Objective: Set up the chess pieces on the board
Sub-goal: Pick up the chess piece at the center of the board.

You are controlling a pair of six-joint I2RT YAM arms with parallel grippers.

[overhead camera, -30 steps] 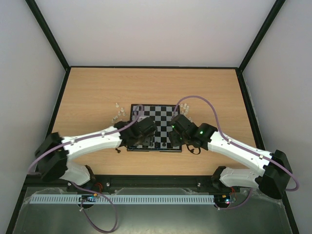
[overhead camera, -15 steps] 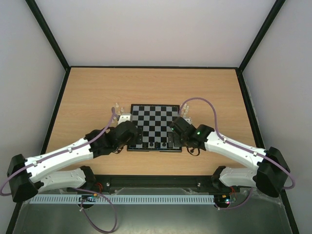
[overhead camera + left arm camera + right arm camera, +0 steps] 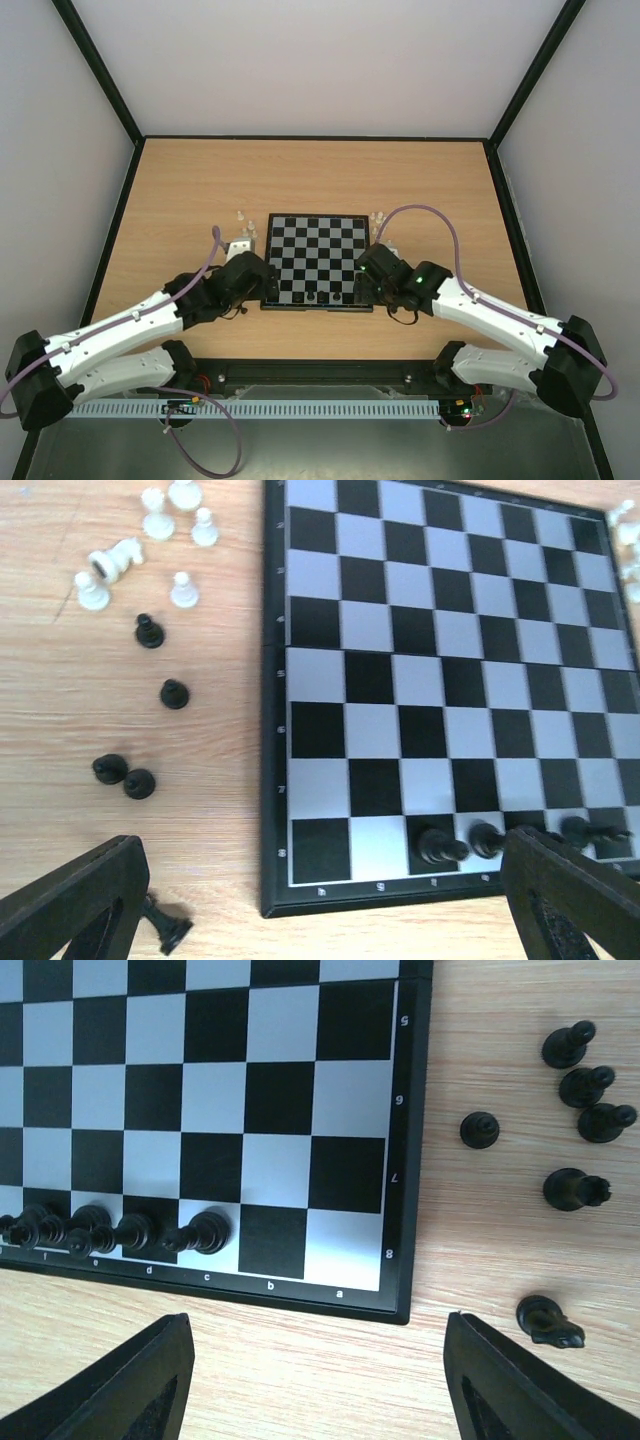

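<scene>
The board point(image 3: 315, 238) lies mid-table. Several black chess pieces point(image 3: 205, 1231) stand along its near row, also showing in the left wrist view point(image 3: 440, 845). My left gripper point(image 3: 256, 284) is open and empty over the board's near left corner; in its wrist view point(image 3: 320, 920) the fingers straddle that corner. My right gripper point(image 3: 373, 282) is open and empty over the near right corner, as its wrist view point(image 3: 320, 1390) shows. Loose black pieces lie on the table left of the board point(image 3: 174, 693) and right of it point(image 3: 572, 1188).
Whitish pieces point(image 3: 110, 564) lie left of the board's far half, one tipped over. More whitish pieces point(image 3: 378, 218) lie at the far right corner. A black piece point(image 3: 165, 926) lies by my left finger and another point(image 3: 548, 1322) by my right finger.
My left gripper has pulled back off the board, left and toward the near edge. My right gripper has barely moved, staying at the near right corner.
</scene>
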